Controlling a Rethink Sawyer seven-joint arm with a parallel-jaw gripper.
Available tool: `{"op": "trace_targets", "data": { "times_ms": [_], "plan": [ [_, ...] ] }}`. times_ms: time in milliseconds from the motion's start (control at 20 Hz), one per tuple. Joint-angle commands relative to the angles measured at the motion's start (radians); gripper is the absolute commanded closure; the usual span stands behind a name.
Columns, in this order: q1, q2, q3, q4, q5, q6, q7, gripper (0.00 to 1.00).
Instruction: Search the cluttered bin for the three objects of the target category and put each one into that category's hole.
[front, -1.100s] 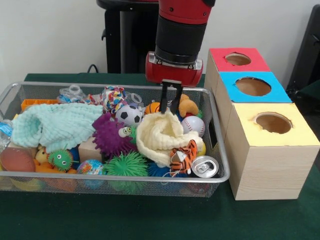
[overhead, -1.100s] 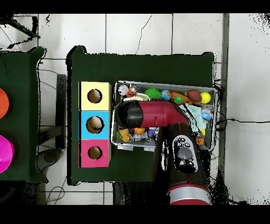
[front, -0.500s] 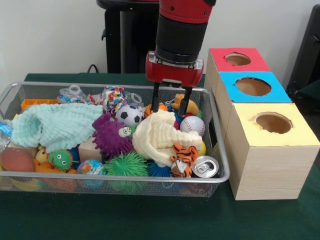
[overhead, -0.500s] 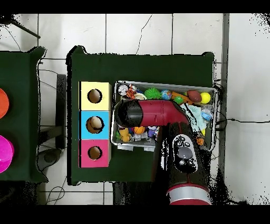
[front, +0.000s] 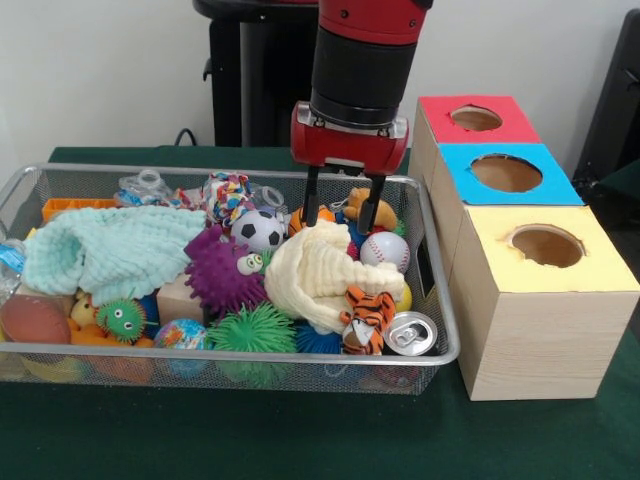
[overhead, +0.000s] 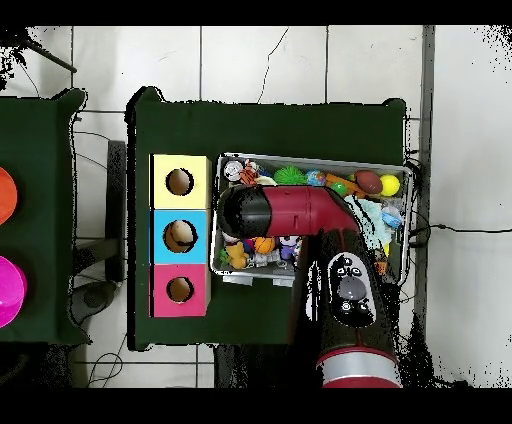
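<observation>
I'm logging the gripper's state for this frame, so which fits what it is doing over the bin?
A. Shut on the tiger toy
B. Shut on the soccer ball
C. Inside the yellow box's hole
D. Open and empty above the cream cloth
D: the gripper hangs with its fingers spread and nothing between them, just above the cream cloth in the wire bin.

A counter covered in dark green cloth carries two things. A wire mesh bin, heaped with toys, sits on it. Just beside the bin stands a row of three wooden boxes, each with a round hole in its coloured top: yellow box, blue box, red box, set touching one another.
</observation>
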Motion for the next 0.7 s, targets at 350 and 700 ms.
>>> {"op": "trace_targets", "data": {
  "times_ms": [350,700],
  "plan": [
    [-0.112,-0.091,0.151,0.085,-0.012,0.253,-0.198,0.00],
    [-0.136,-0.162,0.177,0.197,-0.020,0.248,-0.176,0.00]
  ]
}}
